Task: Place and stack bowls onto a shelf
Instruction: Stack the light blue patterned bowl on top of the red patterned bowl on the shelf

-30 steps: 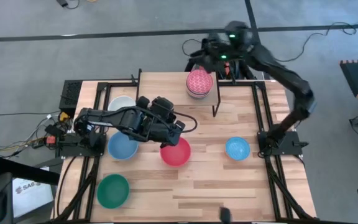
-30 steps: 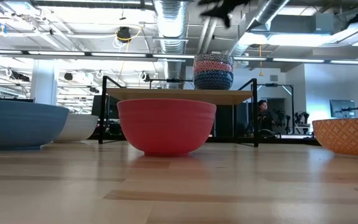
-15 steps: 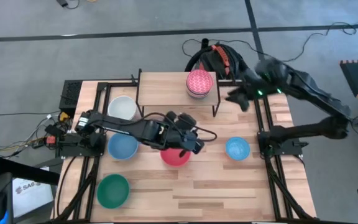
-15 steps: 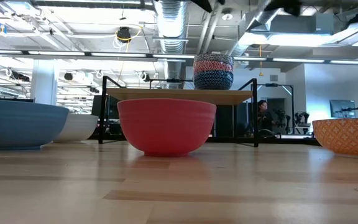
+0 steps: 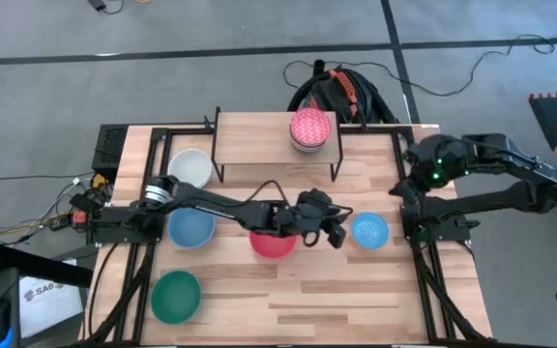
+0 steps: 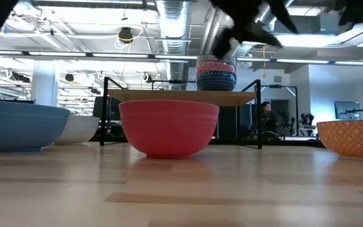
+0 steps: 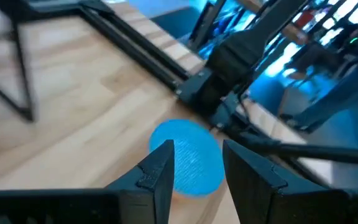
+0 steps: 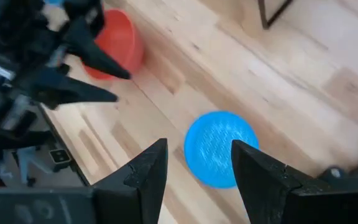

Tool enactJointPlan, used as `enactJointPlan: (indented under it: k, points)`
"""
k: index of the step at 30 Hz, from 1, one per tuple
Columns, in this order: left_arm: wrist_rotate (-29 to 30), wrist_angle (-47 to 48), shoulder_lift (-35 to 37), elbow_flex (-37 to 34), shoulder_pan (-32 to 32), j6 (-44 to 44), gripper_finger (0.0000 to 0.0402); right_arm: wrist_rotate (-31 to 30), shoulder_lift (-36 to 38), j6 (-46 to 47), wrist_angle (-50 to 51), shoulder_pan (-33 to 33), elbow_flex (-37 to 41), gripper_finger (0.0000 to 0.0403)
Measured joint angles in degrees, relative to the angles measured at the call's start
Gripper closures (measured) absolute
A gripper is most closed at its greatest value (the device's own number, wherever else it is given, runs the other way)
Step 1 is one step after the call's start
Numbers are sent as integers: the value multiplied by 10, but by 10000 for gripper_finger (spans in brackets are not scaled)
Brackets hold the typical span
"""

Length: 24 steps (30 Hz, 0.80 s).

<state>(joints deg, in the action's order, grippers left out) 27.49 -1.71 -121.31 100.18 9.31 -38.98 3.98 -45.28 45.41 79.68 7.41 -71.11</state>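
Above the pale wooden counter, the left gripper hovers, jaws parted and empty, between a red round bowl and a light blue bowl; "SA6" shows on the white box at left.

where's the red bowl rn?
High view: the red bowl sits mid-table, in front of the shelf, between two light blue bowls; the left gripper hovers just to its right.

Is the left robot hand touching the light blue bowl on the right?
Apart. In the high view, bare wood separates the left gripper from the light blue bowl.
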Motion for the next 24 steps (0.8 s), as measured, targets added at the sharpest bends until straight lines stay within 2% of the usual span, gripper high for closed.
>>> enactJointPlan:
  k: [5,11,18,24]
  points:
    - [-35,16,-62,34,-20,-14,281,-9,0,56,27,-39,0,200]
    - [-113,7,-115,70,-54,-7,281,-11,-6,83,65,-56,0,200]
    - [-154,12,-168,110,-75,0,281,-11,-16,87,85,-56,0,200]
    - [-168,19,-176,115,-78,5,281,-10,-17,86,94,-57,0,200]
